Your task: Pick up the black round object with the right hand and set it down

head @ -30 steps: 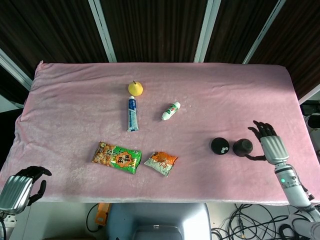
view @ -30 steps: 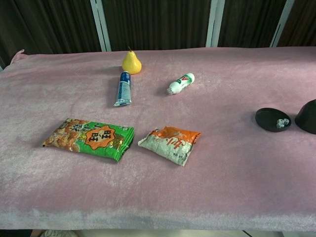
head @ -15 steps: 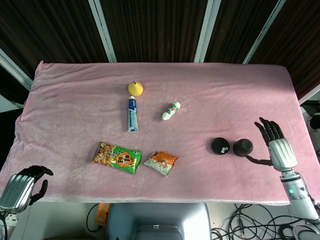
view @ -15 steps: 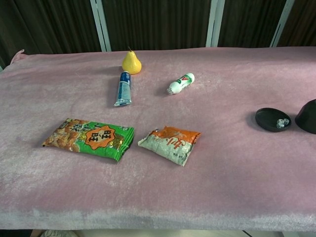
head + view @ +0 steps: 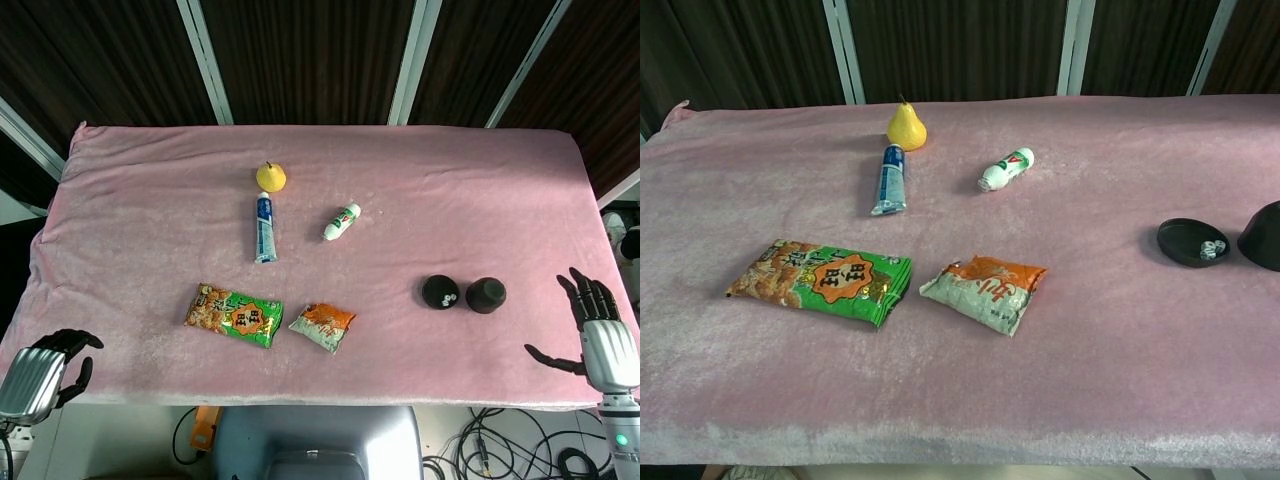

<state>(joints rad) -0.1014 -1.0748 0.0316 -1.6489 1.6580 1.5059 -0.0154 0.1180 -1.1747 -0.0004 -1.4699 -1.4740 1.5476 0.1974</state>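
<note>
The right robot hand (image 5: 604, 338) is now at the lower right of the head view, near the front edge of the bench (image 5: 150, 220), with its fingers spread and nothing in them. One second ago it was beside the black round object (image 5: 486, 295), with the thumb reaching toward it; half a second ago it had already moved a little away. Now it is well apart from the object, so the release seems finished and the task looks close to its end.

The black round object stands on the pink cover at the right side of the frame, just beside a flatter black disc (image 5: 440, 292) with small white marks. It looks like a dark dome or cup, wider at the base, and only its left part shows at the right edge of the chest view.

The left robot hand (image 5: 42, 371) hangs at the lower left, off the bench, with fingers curled in and holding nothing.
</note>
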